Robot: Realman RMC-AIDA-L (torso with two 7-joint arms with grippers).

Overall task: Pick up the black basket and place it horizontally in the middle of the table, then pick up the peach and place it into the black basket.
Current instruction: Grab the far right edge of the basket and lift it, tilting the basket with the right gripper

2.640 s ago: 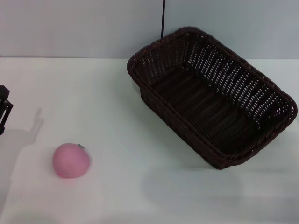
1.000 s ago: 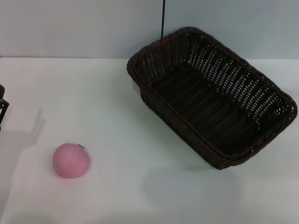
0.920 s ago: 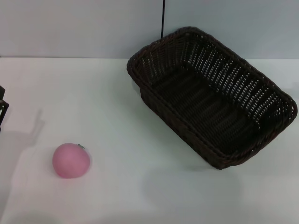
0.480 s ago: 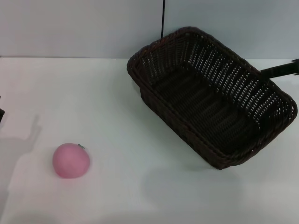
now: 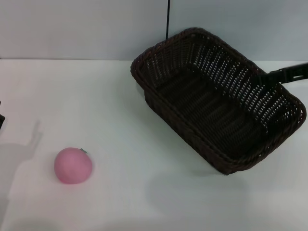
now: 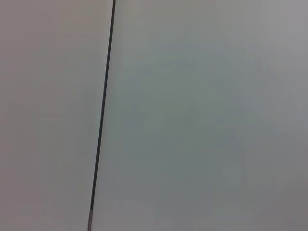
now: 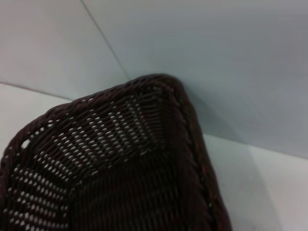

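The black basket (image 5: 216,96) sits on the white table (image 5: 120,106) at the back right, turned diagonally, open side up and empty. The right wrist view shows one of its corners and its braided rim (image 7: 187,120) close up. The peach (image 5: 72,165) lies alone at the front left. My right gripper (image 5: 276,76) reaches in from the right edge as a dark bar over the basket's far right rim. Only a dark sliver of my left gripper (image 5: 1,119) shows at the left edge, far from the peach.
A pale wall (image 5: 72,29) rises behind the table, with a thin dark vertical line (image 5: 168,19) on it above the basket. The left wrist view shows only this wall and the line (image 6: 102,115). The left arm's shadow falls on the table beside the peach.
My right gripper has come in from the right edge and moved left over the basket's far right rim. My left gripper has drawn back to the left, almost out of view. Basket and peach have not moved.
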